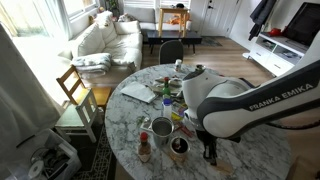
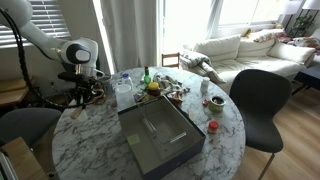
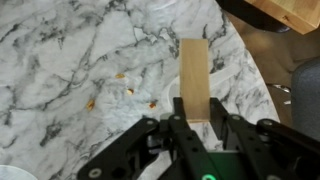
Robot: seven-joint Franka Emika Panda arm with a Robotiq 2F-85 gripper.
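Note:
A pale wooden block (image 3: 194, 70) is held above the white marble table (image 3: 60, 60), running away from me near the table's edge. My gripper (image 3: 197, 103) holds the block's near end, one black finger (image 3: 178, 108) on each long side, pressed against the wood. In both exterior views the gripper (image 1: 210, 152) (image 2: 83, 97) hangs low over the marble top (image 1: 255, 150) (image 2: 225, 150), close to its rim. The block itself shows below the hand there.
Cluttered middle of the table: a metal cup (image 1: 161, 127), a dark bowl (image 1: 179, 145), a small bottle (image 1: 144, 148), a grey tray (image 2: 160, 135). Orange crumbs (image 3: 122, 77) lie left of the block. A black chair (image 2: 260, 100) and a wooden chair (image 1: 78, 90) stand at the table.

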